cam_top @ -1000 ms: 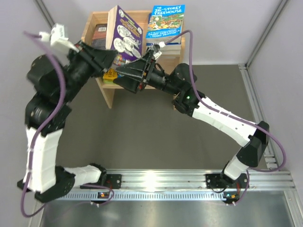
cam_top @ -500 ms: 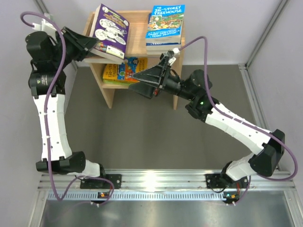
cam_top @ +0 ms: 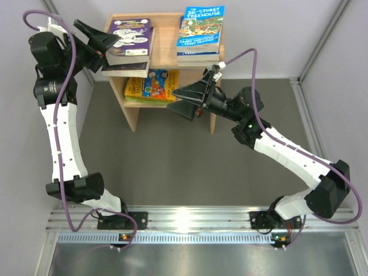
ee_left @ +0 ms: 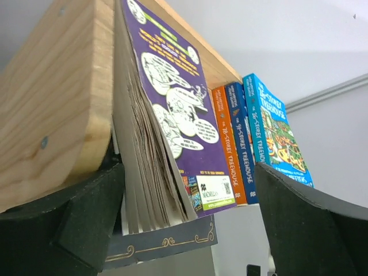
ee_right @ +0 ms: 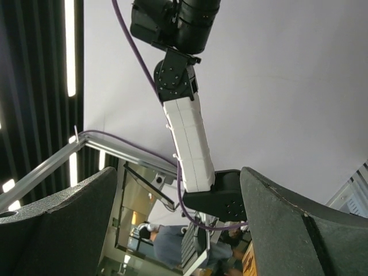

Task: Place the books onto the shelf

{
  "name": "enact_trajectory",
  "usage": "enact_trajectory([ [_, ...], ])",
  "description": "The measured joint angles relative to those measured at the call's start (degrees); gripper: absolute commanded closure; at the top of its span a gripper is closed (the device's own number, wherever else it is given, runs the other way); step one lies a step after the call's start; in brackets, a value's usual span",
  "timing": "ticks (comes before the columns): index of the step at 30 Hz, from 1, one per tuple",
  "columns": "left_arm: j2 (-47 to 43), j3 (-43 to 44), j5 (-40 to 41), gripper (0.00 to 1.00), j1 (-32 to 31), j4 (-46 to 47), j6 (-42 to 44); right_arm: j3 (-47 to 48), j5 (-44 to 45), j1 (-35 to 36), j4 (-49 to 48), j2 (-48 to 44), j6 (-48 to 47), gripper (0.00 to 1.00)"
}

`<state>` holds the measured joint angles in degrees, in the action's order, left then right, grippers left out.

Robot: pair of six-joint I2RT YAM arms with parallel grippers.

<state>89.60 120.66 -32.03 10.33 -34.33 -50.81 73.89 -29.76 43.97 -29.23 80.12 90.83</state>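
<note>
- Wooden shelf [cam_top: 165, 54] at the far wall, books [cam_top: 150, 85] on both tiers.
- Left gripper [cam_top: 119, 47], jaws wide, straddles the top-left stack [cam_top: 127, 62].
- Right gripper [cam_top: 175, 102], wide and empty, faces the left arm.
- Purple book [cam_top: 133, 34] lies atop that stack (cover up).

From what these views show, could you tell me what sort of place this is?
Probably a robotics lab test cell: left arm and right arm bolted to an aluminium rail, bare partition walls, and a wooden shelf of books.
</note>
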Motion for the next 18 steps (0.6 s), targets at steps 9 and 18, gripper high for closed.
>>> enact_trajectory([
  [9, -1.5, 0.0, 1.5, 0.01, 0.7, -4.5, 3.5, -2.3, -2.8, -3.1, 6.0, -4.8, -4.8, 0.13],
  [18, -13.2, -11.8, 18.1, 0.01, -1.0, -13.7, 19.9, 1.2, -2.3, -5.1, 34.1, -13.7, -28.9, 0.06],
])
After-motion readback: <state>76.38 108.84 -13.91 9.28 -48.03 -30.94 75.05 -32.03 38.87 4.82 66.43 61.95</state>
